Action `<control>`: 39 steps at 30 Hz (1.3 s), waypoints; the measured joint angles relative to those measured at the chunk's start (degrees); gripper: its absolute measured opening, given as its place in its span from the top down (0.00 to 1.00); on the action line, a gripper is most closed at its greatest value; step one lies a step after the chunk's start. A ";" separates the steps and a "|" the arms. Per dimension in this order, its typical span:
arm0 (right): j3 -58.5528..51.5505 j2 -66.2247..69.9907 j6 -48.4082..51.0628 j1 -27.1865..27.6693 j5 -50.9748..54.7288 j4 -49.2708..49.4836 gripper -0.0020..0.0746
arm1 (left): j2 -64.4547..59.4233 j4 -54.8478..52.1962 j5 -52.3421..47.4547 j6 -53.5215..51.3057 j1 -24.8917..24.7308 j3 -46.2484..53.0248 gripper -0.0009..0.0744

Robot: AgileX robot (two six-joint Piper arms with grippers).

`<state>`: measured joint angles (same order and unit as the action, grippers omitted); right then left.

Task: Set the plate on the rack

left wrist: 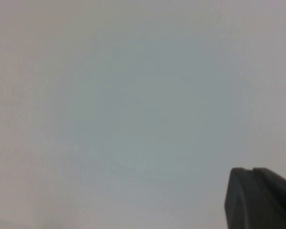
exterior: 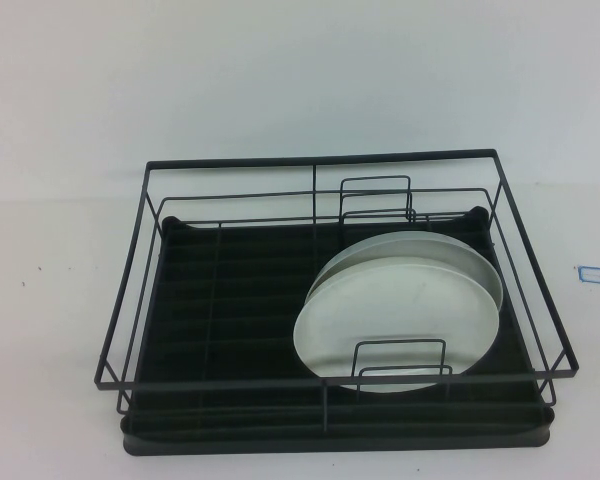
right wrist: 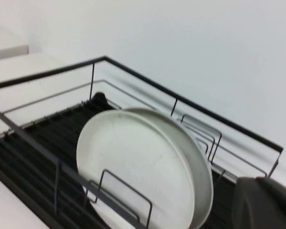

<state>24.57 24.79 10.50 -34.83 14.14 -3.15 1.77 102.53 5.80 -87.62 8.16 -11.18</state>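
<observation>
The black wire rack (exterior: 320, 160) fills the middle of the high view. A round white plate (exterior: 395, 320) leans upright in its right half, its lower edge behind a wire divider (exterior: 400, 358). A second white plate (exterior: 420, 248) leans right behind it, touching. The right wrist view shows the same rack (right wrist: 133, 71) and the front plate (right wrist: 133, 167). My right gripper (right wrist: 257, 178) is shut and empty, hanging apart from the plates on their right. My left gripper (left wrist: 253, 169) is shut with nothing in it, over a bare pale surface. Neither arm shows in the high view.
The rack's left half holds only its black tray base (exterior: 230, 300). Tall wire sides (exterior: 130, 290) ring the rack. A small blue-edged tag (exterior: 595, 273) lies on the white table at the far right.
</observation>
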 joint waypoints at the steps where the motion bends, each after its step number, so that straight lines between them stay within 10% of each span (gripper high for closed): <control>1: 0.00 -0.03 0.11 0.00 -0.54 0.04 0.95 | 0.00 0.00 1.00 1.27 0.45 0.91 0.99; 17: -0.08 -0.25 0.11 0.00 -1.62 0.14 0.95 | -0.24 -0.79 10.42 7.54 0.98 6.29 0.99; 24: -0.08 -0.25 1.45 0.00 0.28 -6.05 0.95 | -0.24 -38.95 5.52 25.95 0.98 10.97 0.99; 30: -1.59 -1.02 1.45 0.41 6.91 -6.62 0.95 | -0.24 -48.19 -1.78 50.24 0.98 12.61 0.99; 35: -10.02 -2.04 1.45 9.72 -0.37 -4.21 0.95 | -0.24 -41.86 -5.80 51.31 0.98 12.85 0.99; 39: -19.53 -4.00 0.08 20.93 -13.61 0.34 0.95 | -0.24 -58.94 -10.24 64.86 0.98 13.01 0.99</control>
<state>5.04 20.79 10.58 -13.90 0.53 -2.81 1.53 43.59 -4.44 -22.76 9.14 1.84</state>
